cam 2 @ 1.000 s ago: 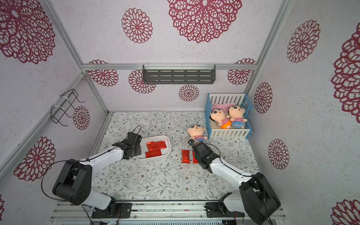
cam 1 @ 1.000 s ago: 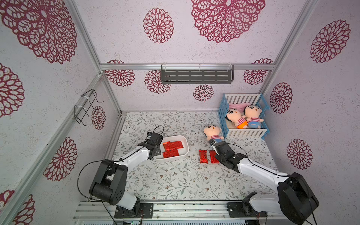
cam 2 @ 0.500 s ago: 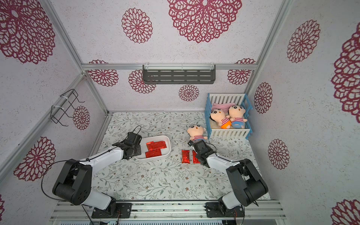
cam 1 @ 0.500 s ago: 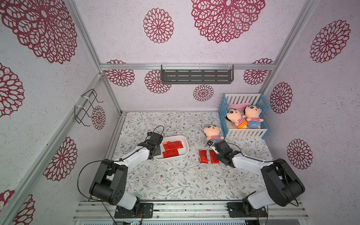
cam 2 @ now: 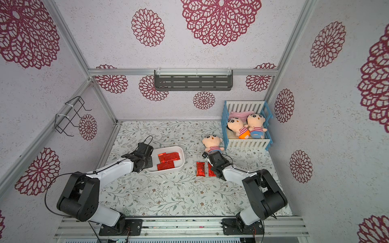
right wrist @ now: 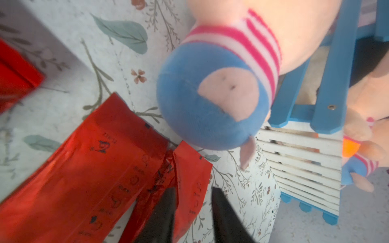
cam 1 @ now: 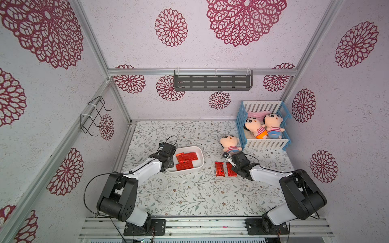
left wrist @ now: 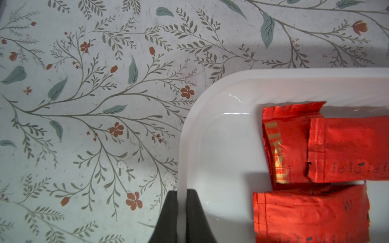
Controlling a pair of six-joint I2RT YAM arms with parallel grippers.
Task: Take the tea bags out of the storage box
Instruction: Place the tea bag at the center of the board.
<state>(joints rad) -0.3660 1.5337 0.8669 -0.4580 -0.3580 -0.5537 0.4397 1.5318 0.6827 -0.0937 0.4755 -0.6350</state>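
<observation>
Nearest my base, both arms stretch out low over the floral bench (cam 1: pixel 189 195). On the left side, my left arm (cam 1: pixel 147 168) ends at the storage box (cam 1: pixel 202 161), a shallow white tub standing on the bench. My left jaws are closed hard on the rim at its end toward the left wall. The left wrist view shows one finger (left wrist: pixel 168 216) outside the wall and the other inside. Three tea bags (left wrist: pixel 347 147) lie flat in the box, two overlapping and a third just beside them.

To the right of the box and apart from it, my right arm (cam 1: pixel 267 175) comes in over three more tea bags (cam 1: pixel 219 169) lying on the bench. Both top views show only two of these clearly, side by side, the right one partly under my wrist. My right jaws stand parted, and the right wrist view shows a corner of one of them lying flat on the bench between the fingers (right wrist: pixel 162 214).

Just beyond them a plush doll (cam 1: pixel 230 143) lies on its back, close against the front corner of the blue-and-white crib (cam 1: pixel 265 144), which holds two more dolls. Farthest off, a grey slotted shelf (cam 1: pixel 212 82) hangs on the back wall.
</observation>
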